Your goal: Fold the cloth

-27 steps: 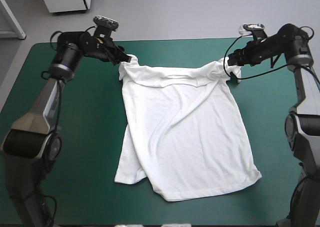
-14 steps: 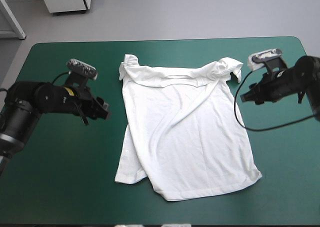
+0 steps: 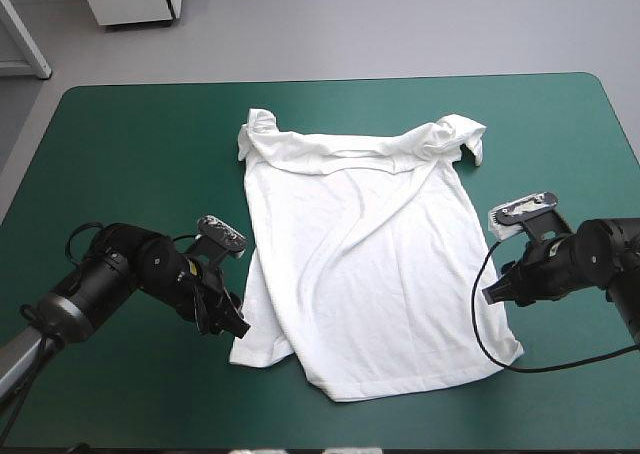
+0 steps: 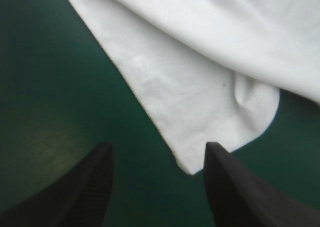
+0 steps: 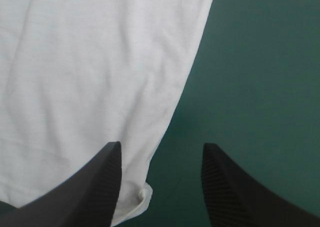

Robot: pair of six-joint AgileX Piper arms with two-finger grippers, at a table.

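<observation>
White T-shirt (image 3: 365,264), spread flat, rumpled, mid-table

- High view: above and behind, facing forward and down; takes in most of the table (image 3: 120,144).
- Left wrist view: close, along the left gripper (image 4: 157,146), onto the near-left corner of the T-shirt (image 4: 200,62).
- Right wrist view: close, along the right gripper (image 5: 161,144), onto its right edge; high view shares both.

T-shirt (image 3: 370,264): plain white, no print
worktop (image 3: 130,154): plain teal-green cover
jaws: black, fine ribbing on the right pair
</observation>
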